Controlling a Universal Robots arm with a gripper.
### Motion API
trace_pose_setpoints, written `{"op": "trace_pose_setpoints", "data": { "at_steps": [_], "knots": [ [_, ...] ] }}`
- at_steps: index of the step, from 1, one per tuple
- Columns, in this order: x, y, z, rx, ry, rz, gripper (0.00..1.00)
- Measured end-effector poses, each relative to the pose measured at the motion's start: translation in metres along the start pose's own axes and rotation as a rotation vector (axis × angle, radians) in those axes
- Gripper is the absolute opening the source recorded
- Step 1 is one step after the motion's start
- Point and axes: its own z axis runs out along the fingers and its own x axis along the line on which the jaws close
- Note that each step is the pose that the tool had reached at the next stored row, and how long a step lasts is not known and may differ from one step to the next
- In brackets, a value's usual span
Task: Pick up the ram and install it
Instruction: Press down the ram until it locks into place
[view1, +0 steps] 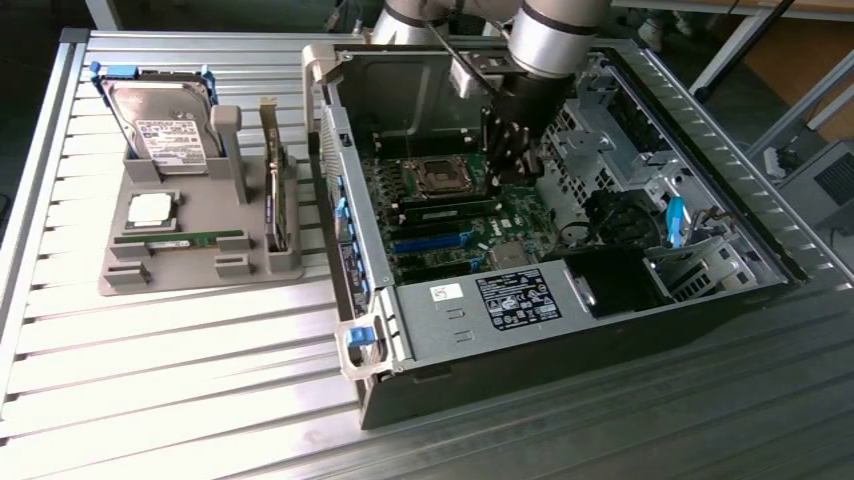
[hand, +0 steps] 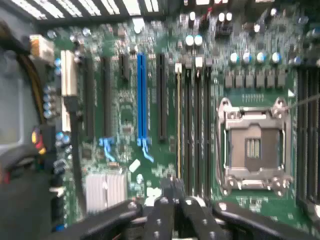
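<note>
A black metal tool (view1: 514, 178) hangs inside the open grey steel computer case (view1: 441, 330); its fingers are closed. A thin green ram stick (view1: 180, 239) stands on its long edge in the grey plastic holder (view1: 127, 275) on the ribbed counter (view1: 160, 390).
</note>
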Motion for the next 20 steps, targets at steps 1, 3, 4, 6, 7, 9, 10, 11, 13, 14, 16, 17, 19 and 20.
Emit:
{"op": "trace_pose_setpoints", "data": {
  "at_steps": [1,3,4,6,7,9,10,11,13,14,16,17,19,20],
  "knots": [
    [0.001,-0.0001,-0.0114,-0.0001,0.0046,0.0,0.09],
    [0.002,-0.0002,-0.0194,0.0,0.0065,0.0,0.09],
    [0.002,-0.0003,-0.021,0.0,0.0071,0.0,0.09],
    [0.002,-0.0005,-0.023,0.0,0.0076,0.0,0.09],
    [0.002,-0.0005,-0.0233,0.0001,0.0077,0.0,0.09],
    [0.002,-0.0005,-0.0241,0.0,0.0085,0.0,0.09],
    [0.002,-0.0005,-0.025,0.0,0.0091,0.0,0.09],
    [0.003,-0.0008,-0.0262,0.0001,0.0101,0.0,0.09],
    [0.003,-0.0012,-0.0286,0.0001,0.0115,0.0,0.09],
    [0.003,-0.0017,-0.0299,0.0001,0.012,0.0,0.09],
    [0.003,-0.0076,-0.0338,-0.0006,0.014,0.0,0.09],
    [0.003,-0.012,-0.0359,-0.0015,0.015,0.0,0.09],
    [0.003,-0.0175,-0.0404,-0.0022,0.0167,0.0,0.09],
    [0.004,-0.0212,-0.0443,-0.0025,0.0175,0.0,0.09]
  ]
}}
